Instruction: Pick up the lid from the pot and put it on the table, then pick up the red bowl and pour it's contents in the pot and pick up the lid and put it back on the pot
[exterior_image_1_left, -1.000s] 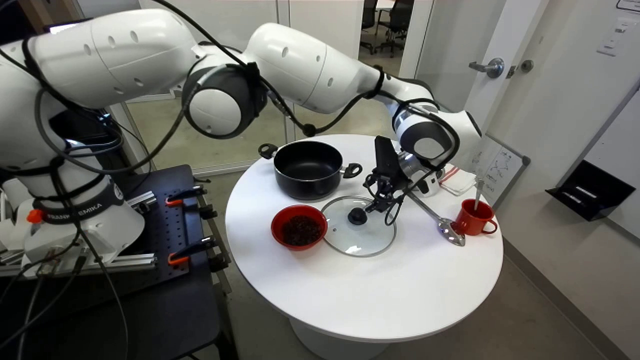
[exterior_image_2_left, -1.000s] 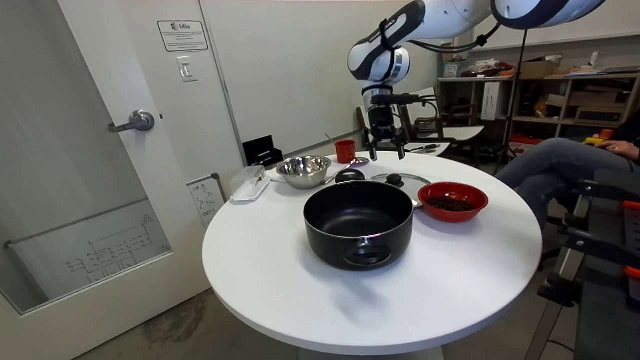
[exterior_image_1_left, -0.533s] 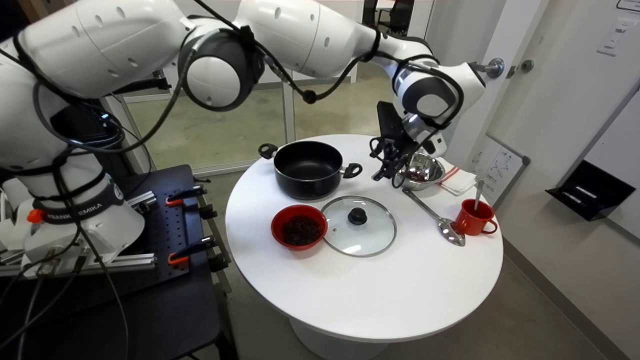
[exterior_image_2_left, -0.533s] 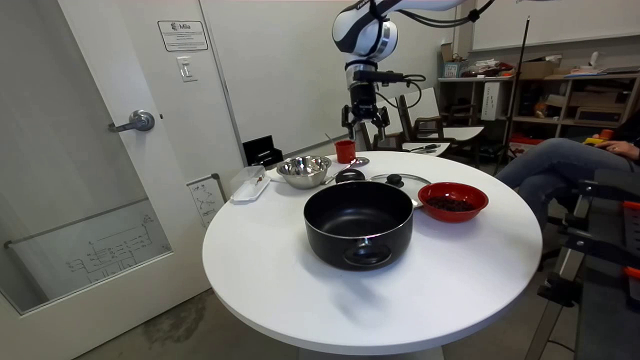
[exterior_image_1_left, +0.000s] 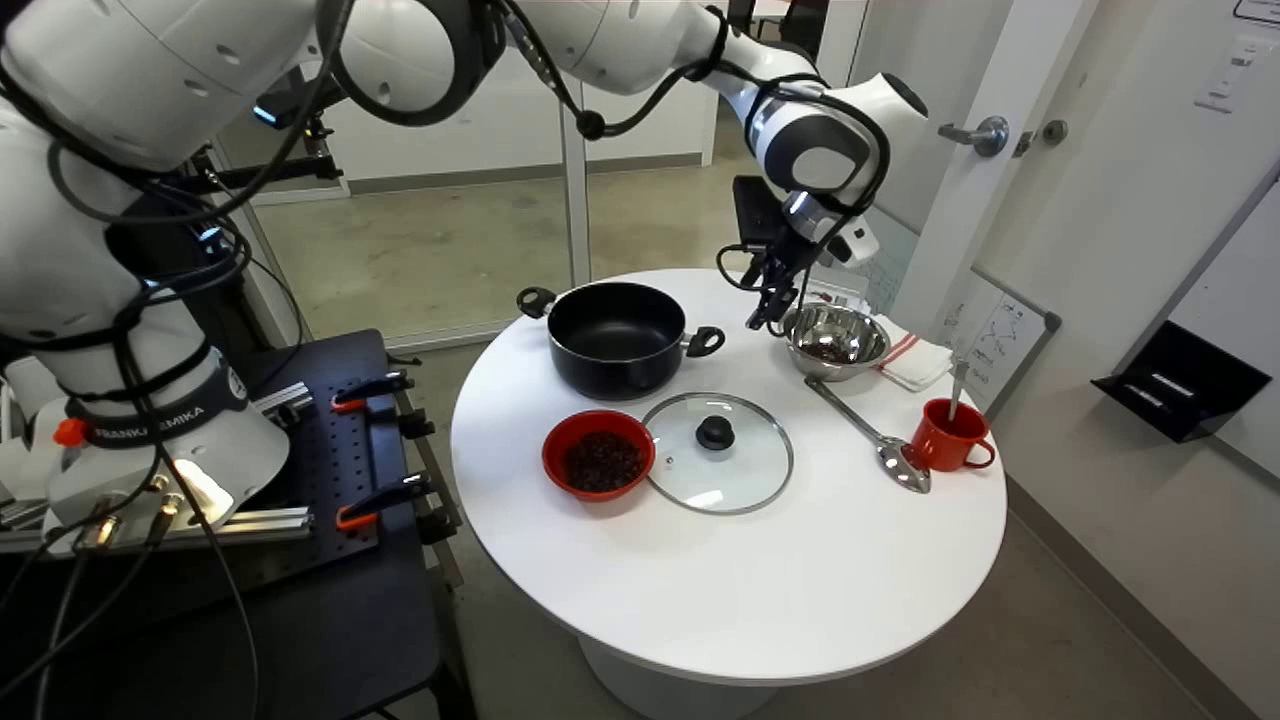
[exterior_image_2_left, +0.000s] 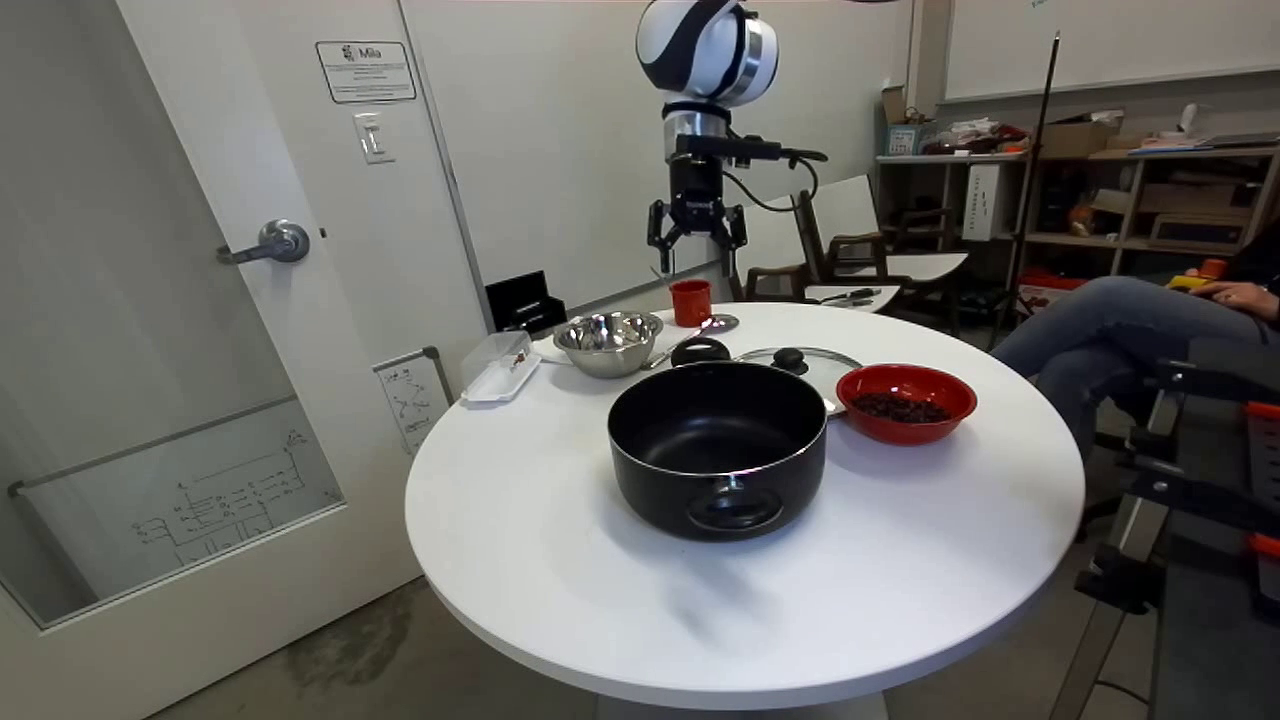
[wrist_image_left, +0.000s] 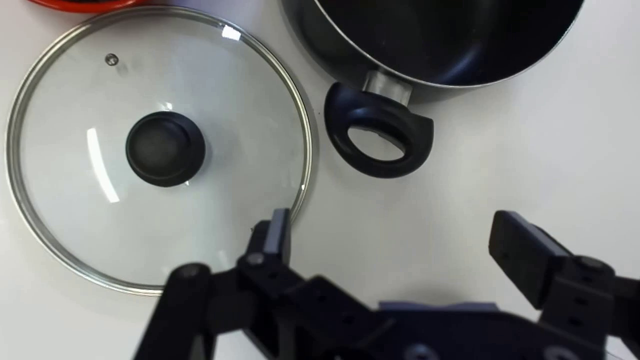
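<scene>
The round glass lid (exterior_image_1_left: 720, 465) lies flat on the white table (exterior_image_1_left: 800, 590), its black knob (wrist_image_left: 165, 149) upward. Close to its rim sits the red bowl (exterior_image_2_left: 905, 405), holding small dark pieces. The black pot (exterior_image_2_left: 715, 460) stands uncovered beside both, and its bare dark inside shows in both exterior views. My gripper (exterior_image_2_left: 698, 268) hangs well above the tabletop, fingers pointing down. In the wrist view the open gripper (wrist_image_left: 392, 225) has its fingers wide apart with nothing between them; the lid and a pot handle (wrist_image_left: 380, 132) appear beyond the fingertips. The wrist view cuts off most of the red bowl.
A steel bowl (exterior_image_1_left: 838, 340) stands near the gripper's side of the table. Around it are a slotted spoon (exterior_image_1_left: 880, 440), a red mug (exterior_image_1_left: 945, 438), a striped cloth (exterior_image_1_left: 915, 360) and a clear plastic box (exterior_image_2_left: 500, 368). A seated person's leg (exterior_image_2_left: 1120, 330) is near the table edge.
My gripper has risen and moved away from the lid, past the spoon handle toward the steel bowl's side. It stays open. The lid, pot and red bowl have not moved.
</scene>
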